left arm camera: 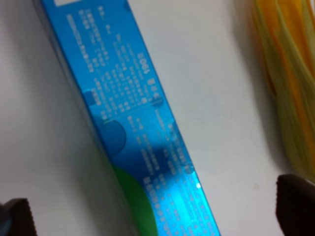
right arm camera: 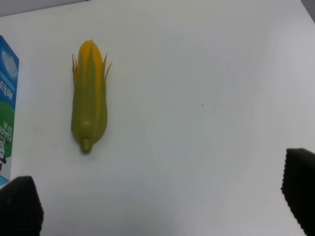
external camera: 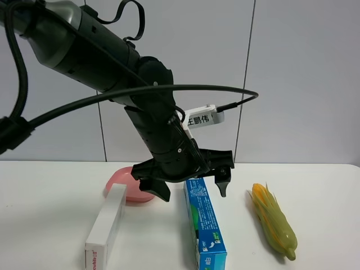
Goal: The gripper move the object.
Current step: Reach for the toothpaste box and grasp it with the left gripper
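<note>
Blue cardboard box comes closest to the high camera with its near end. It lies flat on the white table, and its long axis runs back to the left gripper. That gripper hangs spread wide over the box's far end, one finger on each side of the narrow width, and neither seems to touch it. Outside one finger lies a plain white box, roughly parallel; outside the other, well apart, lies a corn cob. Behind the white box sits a pink dish, half hidden by the finger, so its contents cannot be told.

From the left wrist, the printed blue face runs slantwise between the two dark fingertips, with the corn's husk beyond one tip.

From the right wrist, the right gripper is also spread wide and holds nothing. The corn lies ahead of it and only an edge of the blue box shows off to one side. The left arm is clearly the nearer, and it likely needs only to drop and close across the width.
</note>
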Tool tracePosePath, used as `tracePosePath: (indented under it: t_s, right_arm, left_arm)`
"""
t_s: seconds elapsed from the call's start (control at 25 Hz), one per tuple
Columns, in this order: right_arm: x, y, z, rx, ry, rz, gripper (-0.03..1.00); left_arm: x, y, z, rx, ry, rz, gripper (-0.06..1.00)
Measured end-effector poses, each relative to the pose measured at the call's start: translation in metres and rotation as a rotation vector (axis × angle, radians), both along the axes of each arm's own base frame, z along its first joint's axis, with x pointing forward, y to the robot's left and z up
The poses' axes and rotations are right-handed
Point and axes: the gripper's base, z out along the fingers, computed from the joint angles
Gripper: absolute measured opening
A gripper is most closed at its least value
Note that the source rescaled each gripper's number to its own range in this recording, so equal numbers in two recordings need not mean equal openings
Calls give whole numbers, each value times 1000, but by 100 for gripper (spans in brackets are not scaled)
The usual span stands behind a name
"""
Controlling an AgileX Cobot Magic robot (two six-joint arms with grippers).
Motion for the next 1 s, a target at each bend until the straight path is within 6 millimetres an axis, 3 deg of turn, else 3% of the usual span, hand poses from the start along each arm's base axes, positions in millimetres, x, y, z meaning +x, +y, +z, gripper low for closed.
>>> tracePosePath:
  t_s: [1.0]
  right_arm:
    - [0, 0, 0, 0, 0, 0, 100]
  left_arm:
    - [-5, -4, -5, 50, -13, 16, 100]
